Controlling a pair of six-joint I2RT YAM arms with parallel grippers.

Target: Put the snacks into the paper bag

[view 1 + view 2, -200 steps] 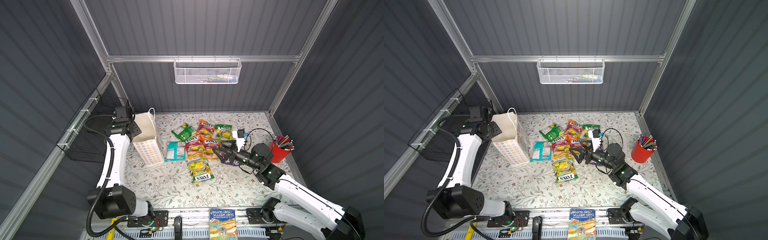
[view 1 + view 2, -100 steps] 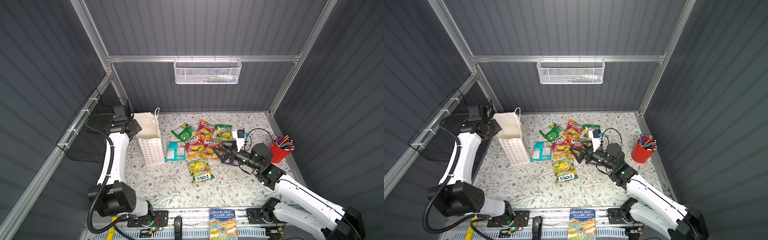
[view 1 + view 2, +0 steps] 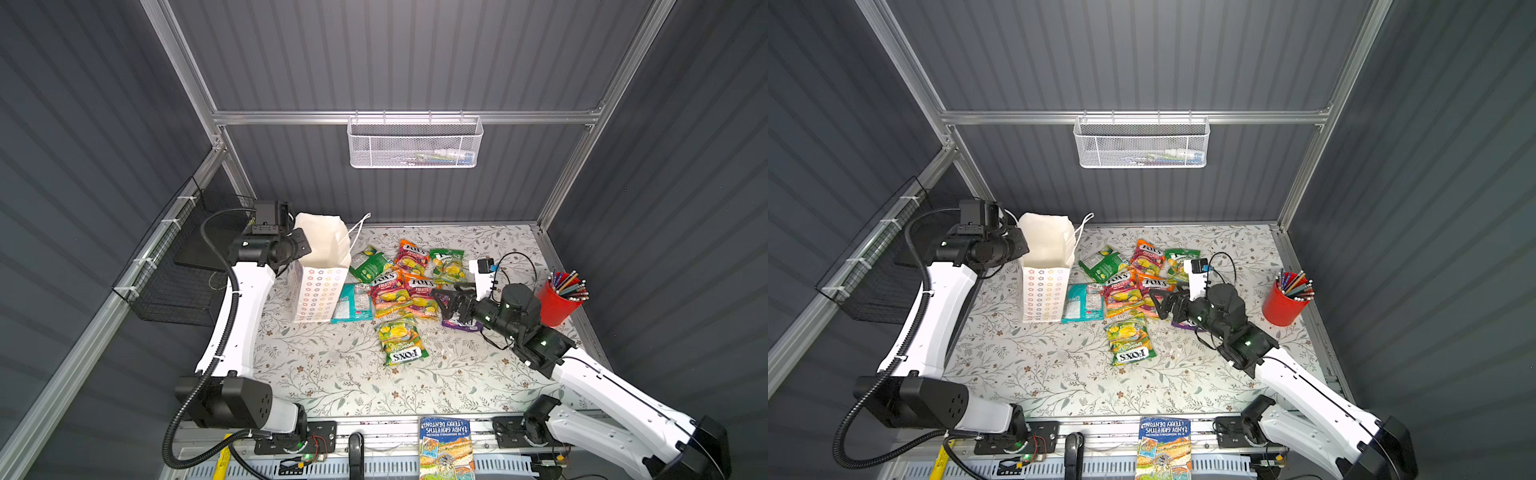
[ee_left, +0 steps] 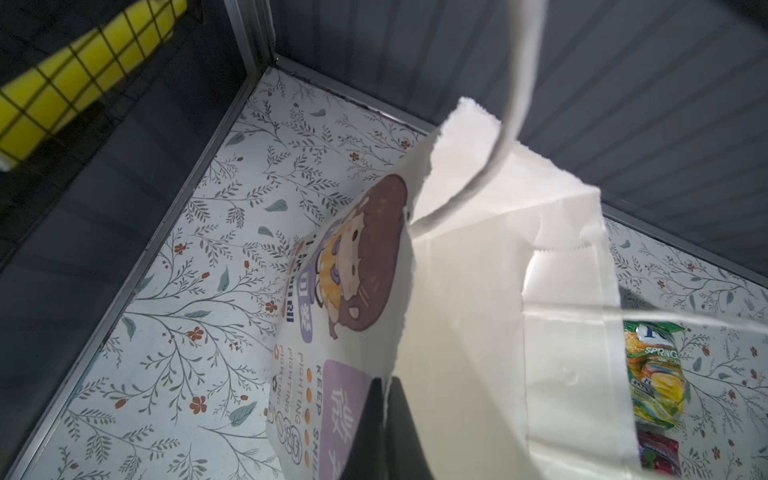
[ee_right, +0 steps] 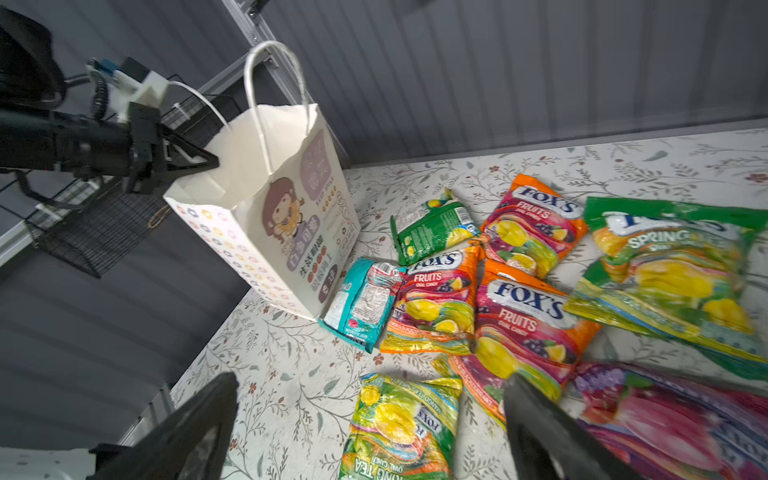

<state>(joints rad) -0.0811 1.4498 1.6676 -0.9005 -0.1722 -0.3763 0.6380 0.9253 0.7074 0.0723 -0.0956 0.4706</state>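
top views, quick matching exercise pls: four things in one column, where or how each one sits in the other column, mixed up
Things:
1. paper bag
2. teal packet
3. red pencil cup
4. book

Places or states:
a. lying flat at the very front of the scene
b. lying right beside the paper bag's base
c. standing upright at the far right
d. rim pinched by the shut left gripper

Pairs: 1-d, 2-b, 3-c, 4-a
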